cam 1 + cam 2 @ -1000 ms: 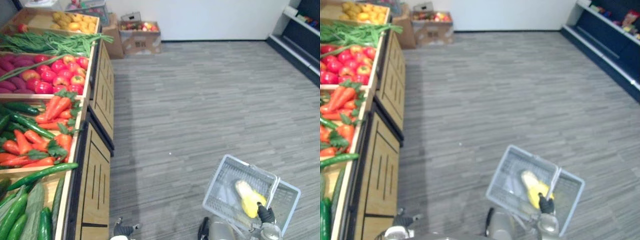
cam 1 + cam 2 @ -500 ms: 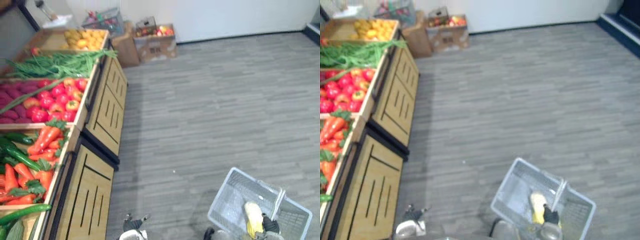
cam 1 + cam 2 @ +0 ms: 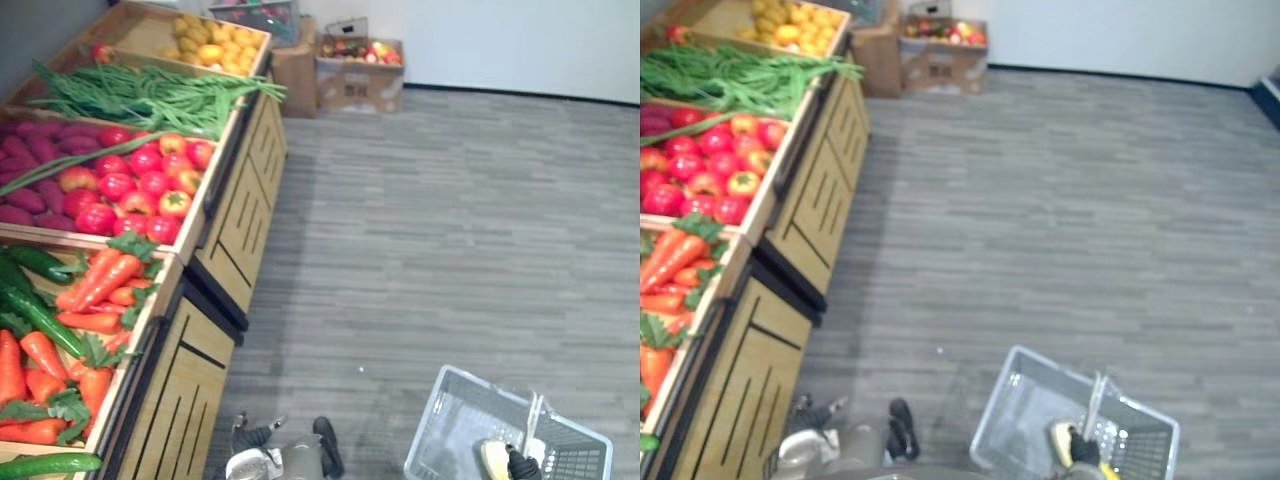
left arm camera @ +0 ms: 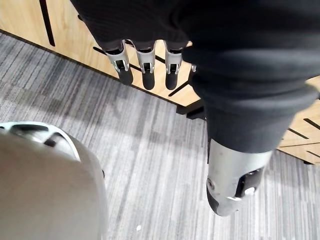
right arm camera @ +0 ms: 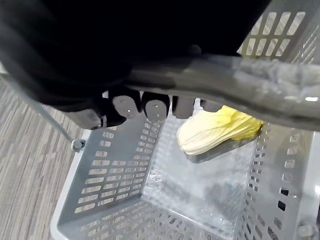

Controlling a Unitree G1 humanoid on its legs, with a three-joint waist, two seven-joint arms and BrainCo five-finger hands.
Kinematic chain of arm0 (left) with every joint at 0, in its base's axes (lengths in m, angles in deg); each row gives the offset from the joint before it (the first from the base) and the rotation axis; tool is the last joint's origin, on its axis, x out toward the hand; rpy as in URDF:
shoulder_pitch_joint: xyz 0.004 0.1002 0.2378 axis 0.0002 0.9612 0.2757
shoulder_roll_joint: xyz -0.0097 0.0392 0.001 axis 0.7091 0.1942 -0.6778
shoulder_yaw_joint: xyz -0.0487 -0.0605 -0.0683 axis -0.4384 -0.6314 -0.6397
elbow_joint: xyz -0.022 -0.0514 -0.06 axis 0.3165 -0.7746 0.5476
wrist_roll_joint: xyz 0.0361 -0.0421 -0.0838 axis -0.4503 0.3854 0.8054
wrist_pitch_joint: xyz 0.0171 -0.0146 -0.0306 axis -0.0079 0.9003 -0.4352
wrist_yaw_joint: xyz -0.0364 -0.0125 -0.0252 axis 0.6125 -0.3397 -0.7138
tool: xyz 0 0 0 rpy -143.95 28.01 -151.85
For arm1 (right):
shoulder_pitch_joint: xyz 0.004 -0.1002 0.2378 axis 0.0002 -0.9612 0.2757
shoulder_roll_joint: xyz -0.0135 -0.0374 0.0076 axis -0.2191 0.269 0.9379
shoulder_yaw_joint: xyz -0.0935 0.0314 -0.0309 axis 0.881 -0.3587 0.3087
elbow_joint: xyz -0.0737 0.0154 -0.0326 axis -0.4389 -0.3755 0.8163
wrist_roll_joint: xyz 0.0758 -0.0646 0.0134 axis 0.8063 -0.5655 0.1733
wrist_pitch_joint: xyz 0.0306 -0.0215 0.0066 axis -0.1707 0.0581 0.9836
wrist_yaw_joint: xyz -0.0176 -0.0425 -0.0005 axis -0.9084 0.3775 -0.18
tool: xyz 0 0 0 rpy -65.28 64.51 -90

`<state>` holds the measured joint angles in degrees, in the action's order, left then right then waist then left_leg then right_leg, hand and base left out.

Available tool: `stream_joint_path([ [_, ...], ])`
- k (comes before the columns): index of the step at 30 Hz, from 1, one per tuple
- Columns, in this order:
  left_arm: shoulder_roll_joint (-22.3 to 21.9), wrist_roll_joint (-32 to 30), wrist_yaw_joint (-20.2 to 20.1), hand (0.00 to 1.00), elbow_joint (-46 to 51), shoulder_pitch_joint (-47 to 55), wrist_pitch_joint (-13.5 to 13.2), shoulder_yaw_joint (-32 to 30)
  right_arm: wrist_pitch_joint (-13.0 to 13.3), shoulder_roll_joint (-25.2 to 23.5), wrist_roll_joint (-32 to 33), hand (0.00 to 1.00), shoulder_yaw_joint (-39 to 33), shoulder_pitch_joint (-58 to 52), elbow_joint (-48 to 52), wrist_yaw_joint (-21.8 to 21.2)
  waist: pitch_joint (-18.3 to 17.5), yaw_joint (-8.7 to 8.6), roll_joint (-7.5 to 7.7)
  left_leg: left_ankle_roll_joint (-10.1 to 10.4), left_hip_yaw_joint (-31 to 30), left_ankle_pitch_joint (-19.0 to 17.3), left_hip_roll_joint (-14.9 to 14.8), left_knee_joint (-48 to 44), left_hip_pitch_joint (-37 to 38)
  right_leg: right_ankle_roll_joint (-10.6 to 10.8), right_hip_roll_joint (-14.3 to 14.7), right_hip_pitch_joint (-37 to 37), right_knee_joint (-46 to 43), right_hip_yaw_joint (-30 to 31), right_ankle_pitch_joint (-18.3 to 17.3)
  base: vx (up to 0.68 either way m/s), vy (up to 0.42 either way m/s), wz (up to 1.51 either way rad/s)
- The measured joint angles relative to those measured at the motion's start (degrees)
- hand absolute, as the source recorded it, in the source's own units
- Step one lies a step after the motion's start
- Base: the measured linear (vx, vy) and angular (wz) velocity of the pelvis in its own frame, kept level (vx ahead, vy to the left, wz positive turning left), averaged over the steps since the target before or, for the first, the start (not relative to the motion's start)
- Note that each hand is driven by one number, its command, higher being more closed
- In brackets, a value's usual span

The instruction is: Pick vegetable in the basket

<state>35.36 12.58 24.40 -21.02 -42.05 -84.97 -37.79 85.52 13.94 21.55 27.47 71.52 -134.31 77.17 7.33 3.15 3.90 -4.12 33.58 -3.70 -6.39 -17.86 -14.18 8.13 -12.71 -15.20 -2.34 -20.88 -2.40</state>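
Note:
A grey plastic basket point(image 3: 455, 420) hangs at my lower right over the floor. My right hand point(image 3: 521, 465) is shut on the basket's handle point(image 5: 225, 80), fingers point(image 5: 145, 107) curled under the bar. One pale yellow leafy vegetable point(image 5: 215, 131) lies on the basket's bottom, also seen beside the hand point(image 3: 492, 458). My left hand point(image 3: 248, 458) hangs low beside the wooden produce stand point(image 3: 235, 215), fingers point(image 4: 144, 67) straight and holding nothing. On the stand lie carrots point(image 3: 100, 290), red tomatoes point(image 3: 140, 185), cucumbers point(image 3: 30, 300) and long green beans point(image 3: 150, 95).
Purple tubers point(image 3: 30, 170) and yellow fruit point(image 3: 210, 45) fill other crates of the stand. Cardboard boxes point(image 3: 360, 75) of produce sit against the far wall. Grey striped carpet point(image 3: 450, 230) stretches ahead and to the right.
The camera has swung, so the stand now sits nearer the middle and the basket lower in view. My right hand still holds the basket's handle, with the yellow vegetable inside.

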Motion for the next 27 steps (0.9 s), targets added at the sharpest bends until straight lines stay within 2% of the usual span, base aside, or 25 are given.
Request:
stream_joint_path([
  [1,0.4,-0.4,0.1,0.0,-1.2,0.4,0.3,0.1,0.0,0.0,-0.7,1.0,0.1,-0.1,-0.7,0.0,-1.9,0.62,0.08,-1.1,-0.4,-1.3,1.9,3.4,1.4,0.1,-0.3,1.2,-2.8,0.3,0.5,0.16,0.153,0.2],
  [2,0.3,-0.7,0.2,0.0,-1.6,0.6,0.5,0.4,0.0,0.3,-0.9,1.0,0.0,-0.1,-1.0,0.0,-2.5,0.53,-0.29,-1.3,-1.6,-2.3,3.0,5.4,2.0,0.2,-0.6,2.3,-5.4,0.2,0.5,0.22,0.19,0.59],
  [3,0.2,-1.6,0.2,0.0,-2.2,0.6,1.1,2.0,0.1,1.4,-1.1,1.0,-1.2,0.2,-1.7,0.0,-3.2,-0.06,-1.12,-1.0,-4.0,-2.7,4.7,8.5,3.5,0.6,-2.2,5.0,-14.4,0.2,0.1,0.27,0.216,0.97],
  [4,0.7,-2.3,0.1,0.0,-2.2,0.9,1.2,3.8,0.2,2.5,-1.0,1.0,-2.8,0.1,-2.1,0.1,-3.2,0.01,-0.63,-1.1,-6.0,-2.7,7.0,10.5,5.6,2.7,-5.1,8.8,-26.3,2.1,1.8,0.28,0.206,1.19],
  [5,1.2,-2.4,0.1,0.0,-2.0,1.0,1.2,4.7,0.2,2.8,-1.0,1.0,-3.9,0.0,-2.2,0.1,-2.8,-0.09,0.06,-1.4,-8.2,-2.9,8.8,11.6,7.8,2.2,-6.7,12.2,-35.6,5.5,6.0,0.25,0.149,1.08],
  [6,1.7,-2.4,0.1,0.0,-2.0,1.0,1.2,5.3,0.2,2.9,-0.9,1.0,-4.4,0.0,-2.5,0.2,-2.6,-0.49,0.2,-1.6,-10.0,-3.1,9.8,12.0,9.0,1.4,-7.0,14.5,-41.4,8.0,8.0,0.24,0.074,1.28],
  [7,3.1,-2.5,0.0,0.0,-2.5,1.3,1.5,6.6,0.3,2.7,-0.7,1.0,-4.5,0.1,-2.6,0.1,-2.2,-1.73,0.98,-2.0,-13.7,-3.7,11.0,12.2,11.5,0.8,-5.7,19.1,-53.2,12.3,6.8,0.4,0.056,1.4],
  [8,3.4,-2.5,-0.1,0.0,-2.8,1.5,1.6,6.7,0.3,2.3,-0.3,1.0,-4.6,0.1,-2.5,0.2,-1.9,-1.8,0.83,-2.6,-16.8,-4.9,11.2,12.4,14.3,-0.5,-2.6,23.0,-59.8,14.6,3.1,0.4,0.036,1.33],
  [9,3.4,-2.5,-0.1,0.0,-3.0,1.6,1.6,6.8,0.4,2.2,0.2,1.0,-4.6,-0.1,-2.5,0.2,-1.9,-1.87,0.45,-2.7,-18.2,-5.3,10.9,12.6,15.6,-1.8,-1.3,24.8,-61.2,14.9,0.8,0.34,0.009,1.12],
  [10,3.2,-2.5,-0.1,0.0,-3.3,1.8,1.6,6.8,0.6,2.2,1.0,1.0,-4.7,-0.1,-2.3,0.2,-1.9,-2.05,-0.02,-2.6,-20.6,-5.8,10.7,12.9,16.9,-3.4,0.5,27.6,-61.6,14.4,-2.6,0.24,-0.029,1.28],
  [11,3.0,-2.5,-0.1,0.0,-3.6,1.7,1.6,6.7,0.7,2.1,1.2,1.0,-5.2,-0.4,-1.9,0.2,-1.9,-2.32,-0.18,-2.7,-24.1,-6.5,10.7,12.9,18.6,-3.9,1.0,31.0,-58.8,12.7,-5.9,0.41,-0.107,1.69],
  [13,2.1,-2.2,0.0,0.0,-3.6,1.4,1.6,5.3,0.9,1.7,1.6,1.0,-6.8,-1.1,-0.2,0.2,-1.6,-2.32,-0.55,-2.6,-29.2,-7.7,10.3,12.5,21.0,-5.0,1.1,33.9,-49.7,11.2,-6.9,0.46,-0.164,1.56],
  [14,1.3,-2.0,-0.1,0.0,-3.6,1.4,1.6,3.8,1.0,1.3,1.6,1.0,-7.0,-1.8,0.7,0.2,-1.5,-2.28,-1.37,-1.6,-32.2,-8.7,9.3,11.3,22.2,-5.0,1.7,33.9,-41.2,11.5,-6.9,0.46,-0.224,1.47],
  [15,0.4,-2.1,-0.1,0.0,-3.6,1.5,1.6,2.6,1.3,1.3,1.6,1.0,-7.1,-2.3,1.3,0.2,-1.5,-1.77,-2.42,-0.6,-35.7,-10.3,7.8,9.7,22.8,-4.8,3.3,33.9,-32.9,13.8,-6.7,0.58,-0.312,1.76],
  [16,-0.3,-1.9,-0.3,0.0,-3.6,1.3,1.5,1.7,1.2,0.9,1.6,1.0,-7.1,-2.3,1.7,0.2,-1.5,-1.52,-2.84,0.6,-38.9,-11.6,6.3,8.5,23.0,-4.4,4.5,33.9,-25.7,16.5,-6.1,0.4,-0.224,1.47],
  [17,-0.5,-1.9,-0.4,0.0,-3.6,1.1,1.5,1.2,1.2,0.5,1.6,1.0,-7.1,-2.3,2.0,0.1,-1.4,-1.45,-2.78,1.1,-40.6,-12.2,5.8,7.9,23.0,-4.1,4.5,33.8,-22.6,17.4,-5.8,0.5,-0.351,1.52],
  [19,-1.5,-1.6,-0.8,0.0,-3.4,0.8,1.4,-1.7,1.2,-0.5,1.5,1.0,-7.0,-1.9,2.3,0.0,-0.7,-1.23,-1.59,3.3,-43.8,-14.6,5.1,5.1,22.5,-2.7,4.0,31.9,-15.0,20.0,-4.9,0.49,-0.412,1.41],
  [20,-1.3,-1.4,-1.2,0.0,-3.0,0.9,1.4,-3.7,1.1,-1.4,1.3,1.0,-6.7,-2.0,2.6,-0.4,-0.2,-1.26,-0.39,4.8,-44.7,-16.9,4.8,2.7,22.4,-0.1,2.7,29.8,-13.0,20.4,-1.8,0.39,-0.381,1.26],
  [21,-1.5,-1.4,-1.4,0.0,-3.1,0.9,1.5,-4.3,1.0,-1.4,1.2,1.0,-6.7,-1.9,2.6,-0.5,-0.2,-1.31,-0.6,5.3,-45.2,-17.8,4.0,1.8,22.5,0.7,2.8,29.7,-14.8,19.6,0.7,0.53,-0.556,1.53],
  [22,-2.9,0.0,-1.7,0.0,-3.1,1.1,1.4,-6.2,1.0,-0.5,1.1,1.0,-7.5,-1.5,3.2,-0.4,-0.1,-1.09,-2.3,6.1,-44.9,-17.5,1.4,1.0,22.7,-1.4,3.5,30.5,-21.3,15.7,-5.1,0.42,-0.448,1.15],
  [23,-4.2,0.6,-1.7,0.0,-3.1,1.1,1.4,-7.8,1.1,0.1,0.8,1.0,-7.4,-1.1,3.4,-0.5,-0.1,-0.96,-3.14,6.9,-44.8,-16.5,0.1,1.0,22.2,-1.9,3.4,30.9,-24.2,13.6,-7.5,0.4,-0.431,1.05],
  [25,-4.8,2.0,-1.9,0.0,-3.7,1.1,1.6,-11.2,0.9,0.8,0.4,1.0,-7.6,-0.4,3.6,-0.8,-0.4,-1.52,-4.4,7.8,-45.5,-14.6,-2.1,0.6,20.3,-3.8,3.3,30.9,-27.4,9.0,-11.4,0.34,-0.414,1.04],
  [27,-4.5,5.8,-1.9,0.0,-4.1,0.9,2.4,-15.1,0.2,1.0,-1.2,1.0,-9.4,-0.2,3.2,-2.0,-0.3,-2.07,-4.23,8.2,-44.5,-9.7,-4.3,0.2,17.3,-5.7,2.6,29.1,-27.4,3.1,-13.3,0.39,-0.459,1.41],
])
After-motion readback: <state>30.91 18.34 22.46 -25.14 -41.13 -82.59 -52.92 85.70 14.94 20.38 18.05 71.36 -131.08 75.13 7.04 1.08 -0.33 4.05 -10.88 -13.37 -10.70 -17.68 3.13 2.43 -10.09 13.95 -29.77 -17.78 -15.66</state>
